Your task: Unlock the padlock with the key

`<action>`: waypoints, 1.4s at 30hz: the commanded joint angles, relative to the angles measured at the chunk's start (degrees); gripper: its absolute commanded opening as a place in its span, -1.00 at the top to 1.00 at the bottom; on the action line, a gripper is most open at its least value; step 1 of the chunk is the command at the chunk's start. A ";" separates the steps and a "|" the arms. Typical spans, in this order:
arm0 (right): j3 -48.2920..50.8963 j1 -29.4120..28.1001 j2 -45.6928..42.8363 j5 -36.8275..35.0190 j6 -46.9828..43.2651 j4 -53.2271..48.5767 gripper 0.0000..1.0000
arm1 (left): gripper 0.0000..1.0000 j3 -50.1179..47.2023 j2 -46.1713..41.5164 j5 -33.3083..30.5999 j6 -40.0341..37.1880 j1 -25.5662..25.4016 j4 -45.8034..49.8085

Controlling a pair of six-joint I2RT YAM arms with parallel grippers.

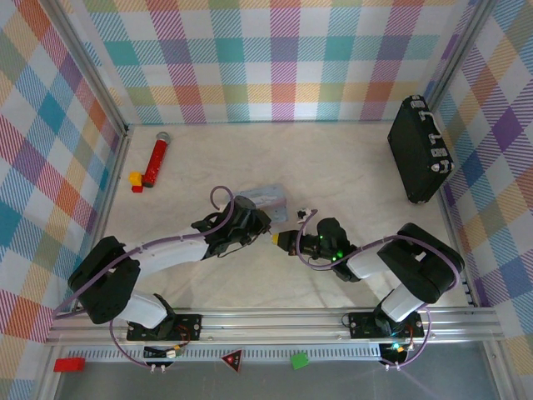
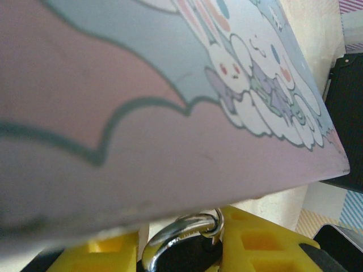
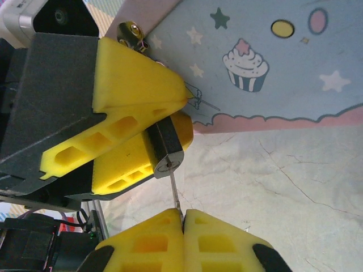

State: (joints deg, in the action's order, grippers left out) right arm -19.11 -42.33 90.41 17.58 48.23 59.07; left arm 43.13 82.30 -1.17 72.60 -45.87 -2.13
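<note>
The two arms meet in the middle of the bench (image 1: pixel 358 179), right in front of the pale blue tin (image 3: pixel 272 68) with the cupcake and stars on it.

The left gripper (image 1: pixel 256 225) is closed part way. Its yellow fingers (image 3: pixel 142 79) pinch the little black padlock (image 3: pixel 163 147) from both sides. The padlock is off the bench, close to the tin. Seen from the left wrist, its shiny shackle (image 2: pixel 177 235) curls up between the fingers, just under the tin's edge.

The right gripper (image 3: pixel 182 224) is squeezed tight shut. It holds the key (image 3: pixel 175 192), a thin grey sliver that sticks straight out from between its tips.

The key points right at the padlock. Its far end touches the bottom face of the padlock, where the keyhole is. I cannot tell how deep it has gone in. The key and the padlock body lie almost in one line, with only a small lean between them. The right arm is the one that has to do the next bit, I think. It needs to push straight along that line, then twist. If the key leans more, it could slip off or bend, since it is so thin.
</note>
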 commanded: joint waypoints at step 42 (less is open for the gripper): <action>-0.91 5.36 -11.18 -9.94 -3.36 1.80 1.00 | 0.74 7.48 5.52 16.64 -7.91 -7.82 3.37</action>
State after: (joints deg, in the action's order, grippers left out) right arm -17.12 -38.61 81.14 15.35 46.06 51.11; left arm 48.99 87.15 0.58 67.22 -47.40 -1.45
